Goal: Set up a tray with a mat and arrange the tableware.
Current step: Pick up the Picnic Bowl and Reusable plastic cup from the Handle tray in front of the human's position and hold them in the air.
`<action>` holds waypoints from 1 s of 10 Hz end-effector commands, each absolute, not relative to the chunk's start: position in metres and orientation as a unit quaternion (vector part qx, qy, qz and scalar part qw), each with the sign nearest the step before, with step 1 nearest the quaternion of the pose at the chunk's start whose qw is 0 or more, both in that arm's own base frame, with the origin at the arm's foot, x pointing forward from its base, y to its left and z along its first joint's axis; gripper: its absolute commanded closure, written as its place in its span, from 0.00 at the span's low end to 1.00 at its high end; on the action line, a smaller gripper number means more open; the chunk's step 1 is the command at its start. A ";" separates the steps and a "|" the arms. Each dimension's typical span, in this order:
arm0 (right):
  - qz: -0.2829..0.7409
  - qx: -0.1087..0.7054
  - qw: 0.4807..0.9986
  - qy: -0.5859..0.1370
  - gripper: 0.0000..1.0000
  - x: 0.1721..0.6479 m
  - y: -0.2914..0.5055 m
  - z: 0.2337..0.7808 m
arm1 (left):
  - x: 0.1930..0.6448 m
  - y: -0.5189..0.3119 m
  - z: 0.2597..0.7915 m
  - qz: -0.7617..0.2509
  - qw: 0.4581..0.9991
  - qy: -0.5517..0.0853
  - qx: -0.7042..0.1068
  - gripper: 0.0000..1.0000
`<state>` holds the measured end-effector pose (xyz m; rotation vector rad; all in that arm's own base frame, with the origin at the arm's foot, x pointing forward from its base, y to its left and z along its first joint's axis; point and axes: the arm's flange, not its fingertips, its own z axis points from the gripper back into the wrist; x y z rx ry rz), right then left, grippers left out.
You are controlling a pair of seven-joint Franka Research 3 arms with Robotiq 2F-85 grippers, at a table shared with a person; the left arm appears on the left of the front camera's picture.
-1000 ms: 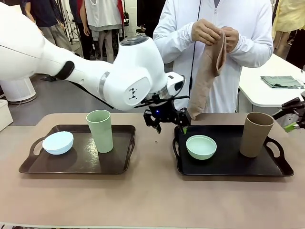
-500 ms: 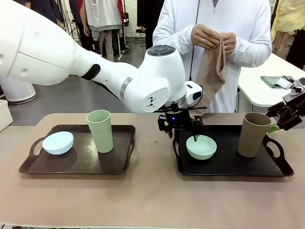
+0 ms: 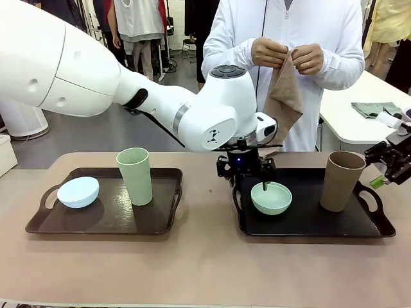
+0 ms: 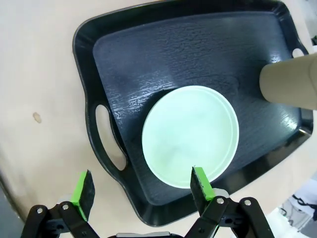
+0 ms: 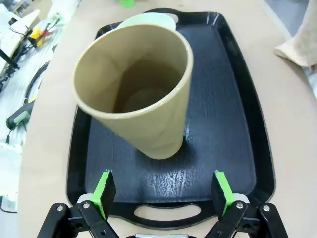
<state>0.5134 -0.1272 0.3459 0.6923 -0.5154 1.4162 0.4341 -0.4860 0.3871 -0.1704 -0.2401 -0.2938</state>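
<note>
the mint green bowl (image 3: 271, 197) sits in the black tray (image 3: 308, 219), close to the tray's handled short edge on the side of the table's middle. the brown cup (image 3: 343, 181) stands upright toward the opposite short edge, well apart from the bowl. on the brown tray (image 3: 103, 221), nearer the table's left edge, the light blue bowl (image 3: 78, 191) lies by the left handle and the pale green cup (image 3: 135, 174) stands just right of centre. both trays rest on the table (image 3: 205, 266), side by side and apart.

judging by this, the task is at an early stage. no mat lies in either tray, and all four pieces stand directly on bare tray floors. the mat (image 3: 286, 96), a tan cloth, hangs partly folded from the person's hands (image 3: 289, 52) above the far edge of the table. what is left, as i read it, is to clear a tray, lay the mat in it and set the tableware back on top.

the left gripper (image 4: 142, 184) hangs low over the bowl's end of the black tray with its jaws spread wide and nothing between them. in the left wrist view one green pad is over the bowl's near rim and the other is out past the tray's handle, over the table. whether the pad touches the rim i cannot tell. the right gripper (image 5: 163, 192) is at the tray's other short edge, jaws equally wide and empty, facing the brown cup and short of touching it.
</note>
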 end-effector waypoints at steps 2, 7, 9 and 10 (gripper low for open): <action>0.652 0.315 0.647 -0.238 0.00 0.500 -0.113 0.354 | 0.446 -0.497 0.379 -0.115 0.982 -0.126 -0.075 0.00; 0.669 0.346 0.619 -0.222 0.00 0.489 -0.072 0.351 | 0.466 -0.506 0.361 -0.104 0.985 -0.121 -0.065 0.00; 0.672 0.354 0.614 -0.215 0.00 0.484 -0.062 0.347 | 0.471 -0.512 0.354 -0.102 0.985 -0.121 -0.067 0.00; 0.672 0.352 0.615 -0.215 0.00 0.483 -0.058 0.346 | 0.473 -0.515 0.349 -0.102 0.986 -0.117 -0.061 0.00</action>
